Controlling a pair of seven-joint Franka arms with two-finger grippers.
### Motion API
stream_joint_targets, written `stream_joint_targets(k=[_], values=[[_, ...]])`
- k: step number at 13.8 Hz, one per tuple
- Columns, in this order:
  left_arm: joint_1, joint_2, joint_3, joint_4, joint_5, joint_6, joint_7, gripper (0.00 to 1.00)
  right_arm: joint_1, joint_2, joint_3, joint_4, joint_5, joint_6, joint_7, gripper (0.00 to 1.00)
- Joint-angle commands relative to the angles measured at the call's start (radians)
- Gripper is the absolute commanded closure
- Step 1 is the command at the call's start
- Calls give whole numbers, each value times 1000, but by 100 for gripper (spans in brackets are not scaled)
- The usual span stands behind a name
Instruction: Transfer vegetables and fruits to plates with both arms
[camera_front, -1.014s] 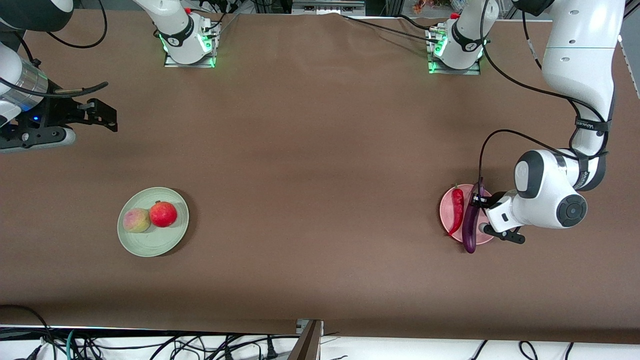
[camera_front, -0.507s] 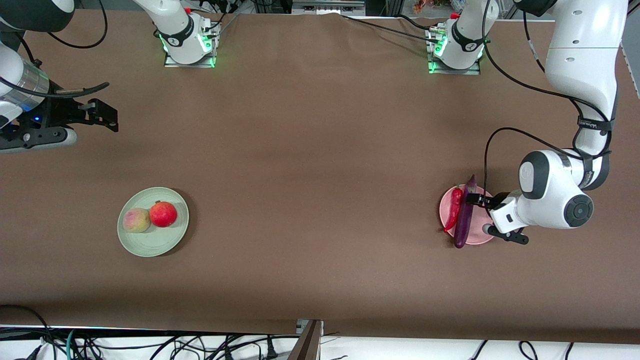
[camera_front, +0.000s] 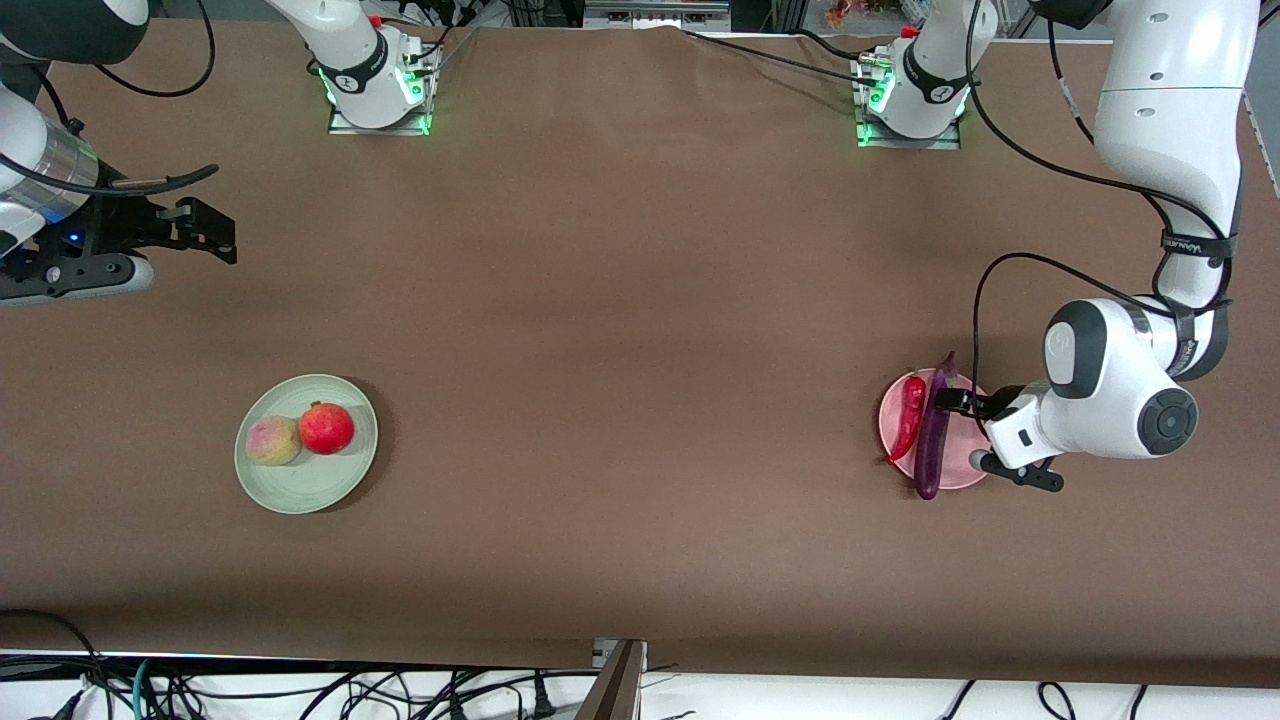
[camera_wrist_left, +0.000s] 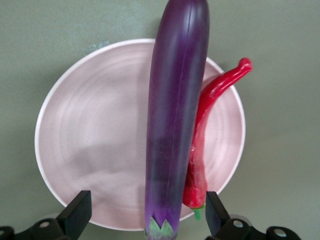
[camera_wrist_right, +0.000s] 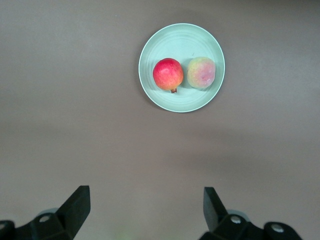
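There are two plates on the table: one pale green plate (camera_front: 306, 443) and one pale pink plate (camera_front: 962, 443).

The fruits number two, one peach (camera_front: 273, 440) and one red pomegranate-like fruit (camera_front: 327, 428), and both lie on the green plate.

The vegetables also number two, one purple eggplant (camera_front: 933, 435) and one red chili pepper (camera_front: 910, 415), and both lie on the pink plate.

That makes four pieces of produce in all, two to each plate.

Two robot arms stand at the table, each with one two-finger gripper: the left gripper (camera_front: 968, 432) and the right gripper (camera_front: 205, 232), so two grippers and four fingers.
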Motion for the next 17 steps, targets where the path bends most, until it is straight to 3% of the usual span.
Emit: stream_joint_targets(k=[1,7,10,13,17], values=[[8,-114,-7,-4,-23,-84,-11,0,4,10,2,21,-11,-13,8,0],[-4,-404,-32,-5,-7,-336,-222,0,3,10,2,21,-11,-13,7,0],[-4,-574,-42,-5,90,-452,-302,0,1,10,2,21,-11,-13,7,0],[-3,-639,-88,-4,172,-482,-327,0,3,10,2,21,-11,-13,7,0],[-1,-647,-88,10,157,-480,-328,0,1,12,2,21,-11,-13,7,0]])
